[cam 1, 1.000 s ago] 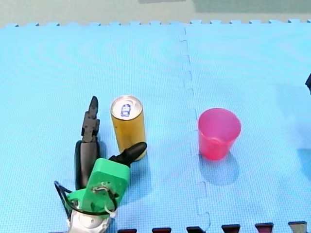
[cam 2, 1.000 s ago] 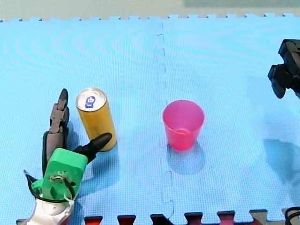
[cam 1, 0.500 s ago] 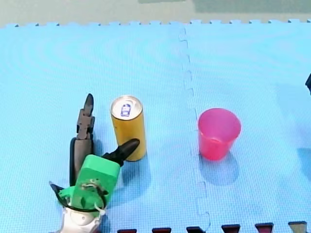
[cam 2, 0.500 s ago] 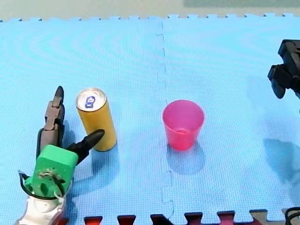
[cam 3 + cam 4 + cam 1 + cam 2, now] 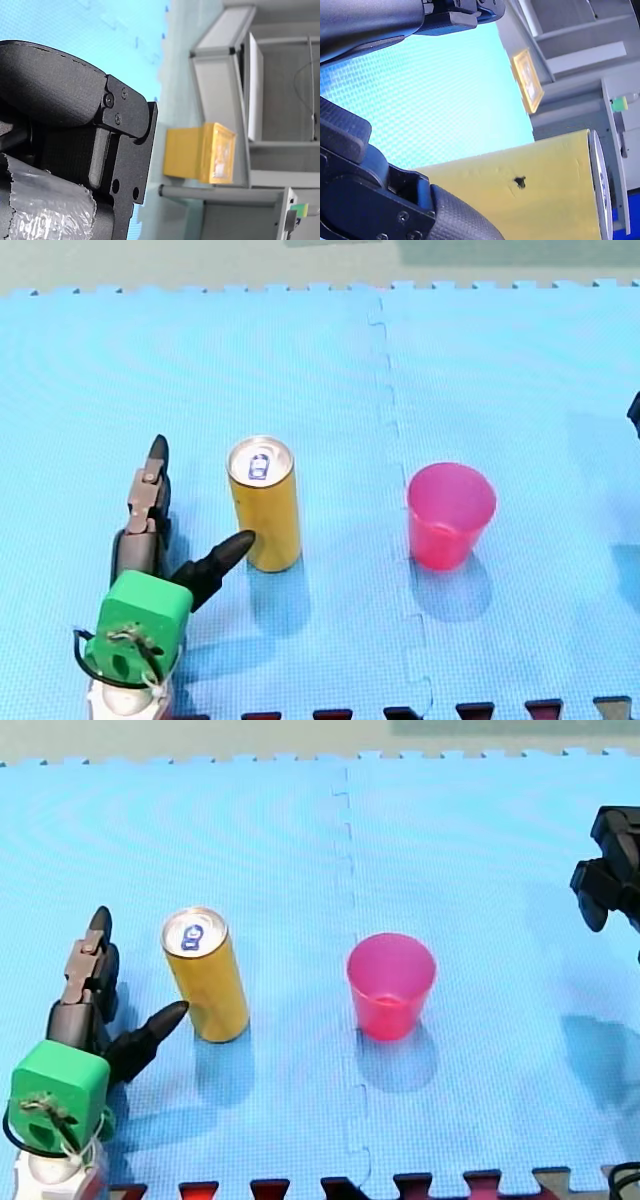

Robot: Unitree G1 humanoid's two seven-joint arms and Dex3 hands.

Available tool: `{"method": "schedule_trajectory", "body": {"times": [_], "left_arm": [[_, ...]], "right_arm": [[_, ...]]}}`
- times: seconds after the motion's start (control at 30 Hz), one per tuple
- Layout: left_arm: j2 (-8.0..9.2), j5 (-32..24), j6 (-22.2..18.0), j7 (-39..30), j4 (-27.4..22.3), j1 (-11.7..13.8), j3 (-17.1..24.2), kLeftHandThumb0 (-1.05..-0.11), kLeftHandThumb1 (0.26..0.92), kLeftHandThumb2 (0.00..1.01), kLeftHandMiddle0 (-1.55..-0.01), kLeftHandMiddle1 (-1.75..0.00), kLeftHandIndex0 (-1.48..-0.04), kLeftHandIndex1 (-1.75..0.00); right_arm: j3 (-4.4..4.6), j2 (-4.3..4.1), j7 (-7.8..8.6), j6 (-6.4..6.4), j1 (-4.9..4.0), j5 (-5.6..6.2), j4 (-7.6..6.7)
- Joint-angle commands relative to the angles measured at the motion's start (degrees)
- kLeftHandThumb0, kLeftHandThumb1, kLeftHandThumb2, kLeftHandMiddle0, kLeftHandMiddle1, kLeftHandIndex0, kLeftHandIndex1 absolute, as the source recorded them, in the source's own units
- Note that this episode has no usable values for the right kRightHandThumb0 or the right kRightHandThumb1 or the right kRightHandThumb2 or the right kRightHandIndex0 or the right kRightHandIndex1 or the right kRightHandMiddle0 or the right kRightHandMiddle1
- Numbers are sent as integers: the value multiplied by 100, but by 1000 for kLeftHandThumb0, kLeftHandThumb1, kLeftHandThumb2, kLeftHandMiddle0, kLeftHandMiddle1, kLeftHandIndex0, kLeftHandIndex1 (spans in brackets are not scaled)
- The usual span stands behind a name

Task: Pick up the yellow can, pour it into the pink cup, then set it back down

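Note:
The yellow can (image 5: 266, 510) stands upright on the blue foam mat (image 5: 300, 360), left of centre, its silver top up. The pink cup (image 5: 450, 515) stands upright to its right, about a can's height away. My left hand (image 5: 200, 490) is just left of the can and holds nothing; its thumb tip is by the can's lower left side, and I cannot tell if it touches. In the second wrist view the can (image 5: 520, 195) sits right next to black fingers (image 5: 455, 215). My right hand (image 5: 610, 865) hangs at the far right edge, away from both.
A mat seam (image 5: 388, 410) runs front to back between can and cup. The mat's front edge (image 5: 400, 1185) has dark and red teeth. Beyond the mat's far edge stand a yellow box (image 5: 200, 152) and grey metal shelving (image 5: 225, 75).
My left hand has drawn back to the left and towards me; its thumb has slid from the can's front to its left side. Can and cup have stayed put.

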Motion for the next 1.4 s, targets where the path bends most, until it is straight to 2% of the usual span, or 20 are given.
{"method": "schedule_trajectory", "body": {"times": [0.0, 0.23, 0.5, 0.6, 0.9, 1.37], "left_arm": [[39, -45, -13, -58, -56, 29, 33, -1048, 825, 12, -71, -2, -83, 0], [23, -358, -34, -596, -181, 143, 184, -1048, 846, 16, -85, -8, -89, -3], [11, -1065, 149, -1837, -351, 256, 469, -1048, 871, 19, -126, -26, -108, -10], [8, -1181, 169, -2084, -429, 294, 519, -1048, 878, 19, -142, -32, -115, -12], [8, -1248, 201, -2317, -470, 277, 599, -1048, 890, 17, -159, -33, -127, -13], [-37, -1302, 198, -2457, -425, 172, 689, -1048, 892, 9, -177, -30, -146, -14]], "right_arm": [[-12, -6, -7, 25, -17, 23, 3], [19, -10, -60, 9, -23, -22, -1], [14, -3, -44, 37, -40, -13, 3], [17, 1, -56, 39, -43, -18, 3], [21, 20, -94, 44, -64, -21, 3], [19, -7, -82, 62, -116, -26, 8]]}}
